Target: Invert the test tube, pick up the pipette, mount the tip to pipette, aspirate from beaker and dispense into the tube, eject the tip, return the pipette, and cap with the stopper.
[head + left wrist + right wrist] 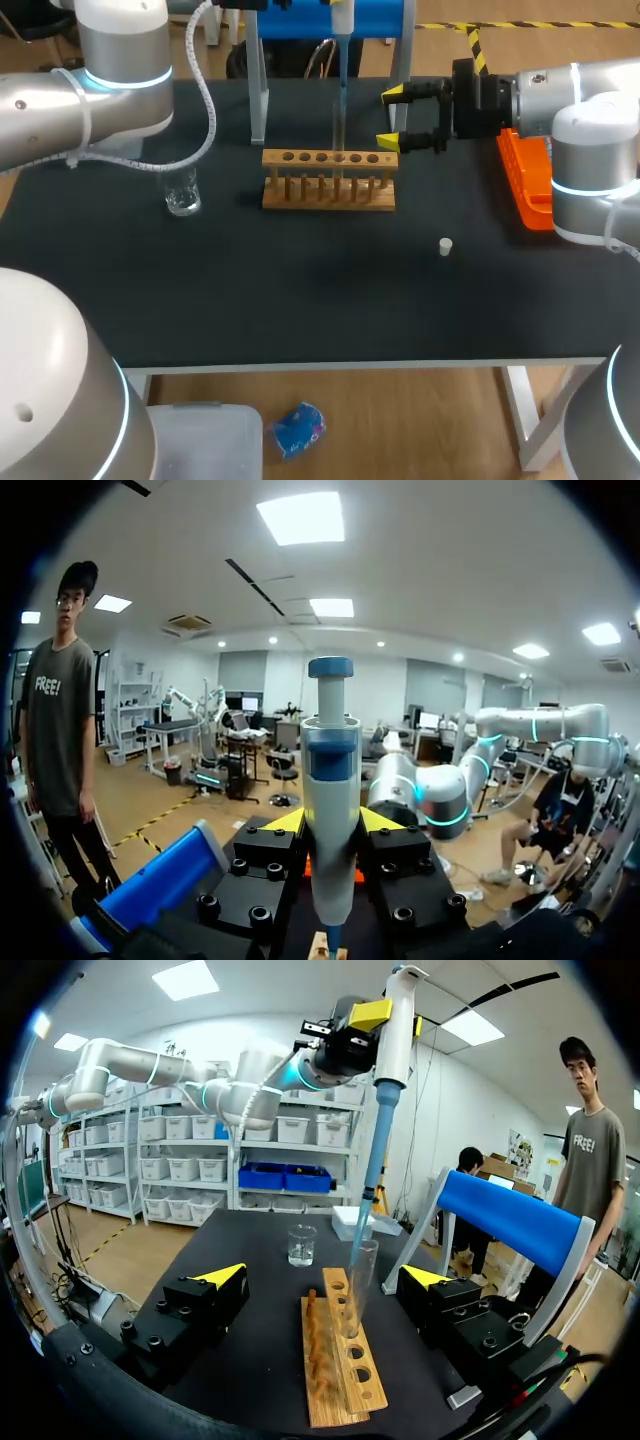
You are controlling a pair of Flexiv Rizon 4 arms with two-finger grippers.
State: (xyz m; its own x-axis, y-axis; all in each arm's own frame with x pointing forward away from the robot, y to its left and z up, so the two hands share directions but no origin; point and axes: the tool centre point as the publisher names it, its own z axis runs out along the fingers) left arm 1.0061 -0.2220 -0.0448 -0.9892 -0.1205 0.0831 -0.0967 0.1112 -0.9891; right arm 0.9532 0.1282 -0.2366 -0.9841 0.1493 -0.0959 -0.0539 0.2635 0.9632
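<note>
— Black table (250, 300), left to right: how far along are we?

— Beaker (182, 190) at the left stands with the white tip box close behind it. Then the wooden rack (329, 182), with the test tube (340, 135) upright in it, mouth up. Inversion looks done.

— And the pipette (331, 770)?

— Clamped in the left gripper (332, 821), a yellow fingertip on each side. Its long blue tip (372, 1170) is mounted and reaches down into the tube's mouth. I'd judge this is the dispensing step. I can't tell how much liquid is in the tube.

— Right side?

— The right gripper (400, 120) hangs just beside the rack's right end, fingers wide apart, holding nothing. The stopper (446, 246) lies on the table, well apart from the tube. The orange bin sits at the far right.

— So what's left?

— Eject the tip, return the pipette to the blue stand (300, 20), and cap the tube.
</note>
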